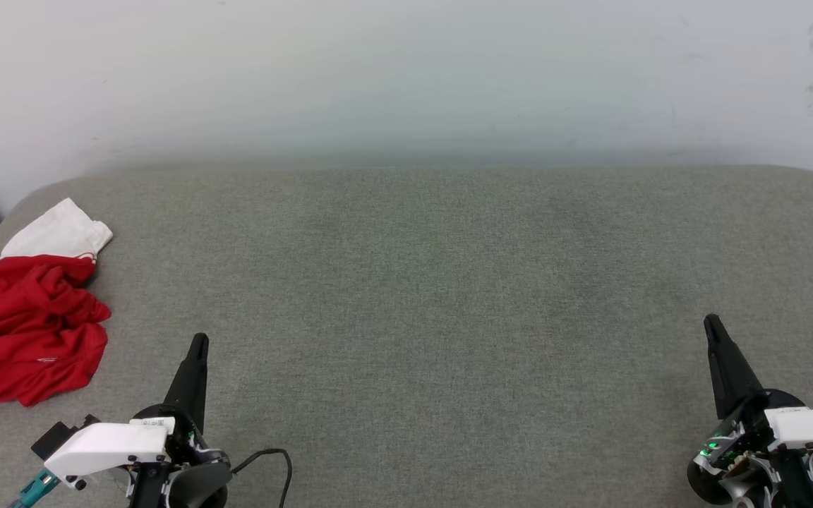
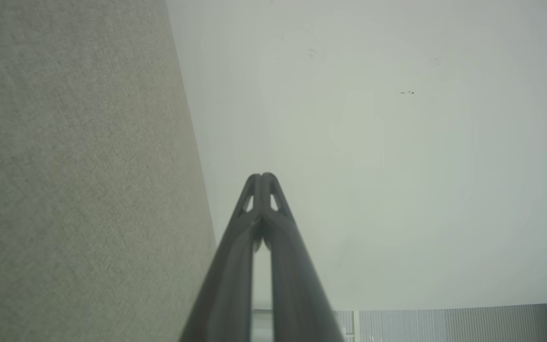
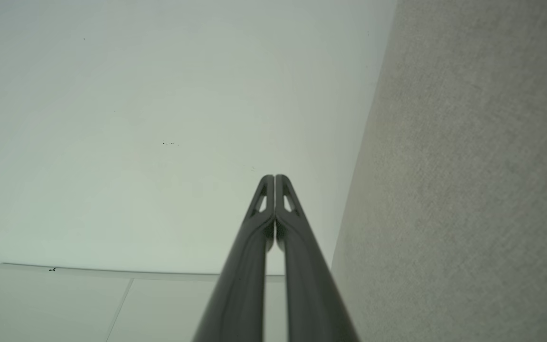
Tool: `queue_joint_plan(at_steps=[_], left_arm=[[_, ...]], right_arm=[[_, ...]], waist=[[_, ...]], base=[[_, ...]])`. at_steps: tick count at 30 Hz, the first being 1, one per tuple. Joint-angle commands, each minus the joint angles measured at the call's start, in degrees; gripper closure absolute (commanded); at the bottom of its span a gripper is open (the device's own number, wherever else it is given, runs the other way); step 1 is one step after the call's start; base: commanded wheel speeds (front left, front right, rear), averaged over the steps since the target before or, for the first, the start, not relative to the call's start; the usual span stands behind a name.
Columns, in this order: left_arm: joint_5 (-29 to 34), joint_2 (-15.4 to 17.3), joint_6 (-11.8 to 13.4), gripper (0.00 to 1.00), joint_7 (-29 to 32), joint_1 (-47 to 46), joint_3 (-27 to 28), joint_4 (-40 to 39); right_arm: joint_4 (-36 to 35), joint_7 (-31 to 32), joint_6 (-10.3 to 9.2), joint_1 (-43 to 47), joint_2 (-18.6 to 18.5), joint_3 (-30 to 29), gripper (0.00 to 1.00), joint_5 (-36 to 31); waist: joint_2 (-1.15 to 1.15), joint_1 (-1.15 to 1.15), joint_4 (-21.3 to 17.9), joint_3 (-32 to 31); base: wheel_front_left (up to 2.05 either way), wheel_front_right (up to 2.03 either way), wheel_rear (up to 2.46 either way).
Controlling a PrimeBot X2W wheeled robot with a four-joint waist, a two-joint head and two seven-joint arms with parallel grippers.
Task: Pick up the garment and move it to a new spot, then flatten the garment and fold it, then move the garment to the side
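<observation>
The red garment (image 1: 25, 331) lay crumpled at about nine o'clock on the grey fabric worktop (image 1: 449, 282), with a white sleeve (image 1: 61, 233) sticking out on its far side. The left tool (image 1: 199, 343) sat at seven o'clock, near the garment but not touching it. The right tool (image 1: 712, 324) sat at four o'clock, well apart from it. Both tools were closed, fingers pressed together and gripping nothing.

No legible text — only a white sticker (image 1: 158, 423) on the left gripper (image 1: 199, 343), print too small
</observation>
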Motion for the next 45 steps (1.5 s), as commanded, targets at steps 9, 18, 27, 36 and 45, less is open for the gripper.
queue_joint_plan(at_steps=[9,18,27,36,45], left_arm=[[0.16,-0.08,-0.10,1.00,0.16,-0.48,0.21,0.05],[0.16,-0.08,-0.09,1.00,0.16,-0.48,0.21,0.05],[0.16,-0.07,-0.09,1.00,0.16,-0.48,0.21,0.05],[0.15,-0.07,-0.09,1.00,0.16,-0.48,0.20,0.05],[0.13,-0.07,-0.09,1.00,0.14,-0.48,0.18,0.05]], right_arm=[[0.06,0.12,-0.02,-0.77,0.22,-0.03,1.00,-0.31],[0.06,0.10,-0.02,-0.77,0.21,-0.01,1.00,-0.30],[0.06,0.09,-0.02,-0.77,0.21,0.00,1.00,-0.29],[0.06,0.09,-0.02,-0.77,0.21,0.01,1.00,-0.28],[0.06,0.08,-0.02,-0.77,0.21,0.02,1.00,-0.28]], waist=[[0.00,0.00,0.00,0.00],[0.00,0.00,0.00,0.00],[0.00,0.00,0.00,0.00],[0.00,0.00,0.00,0.00],[0.00,0.00,0.00,0.00]], base=[[0.00,0.00,0.00],[0.00,0.00,0.00],[0.00,0.00,0.00],[0.00,0.00,0.00],[0.00,0.00,0.00]])
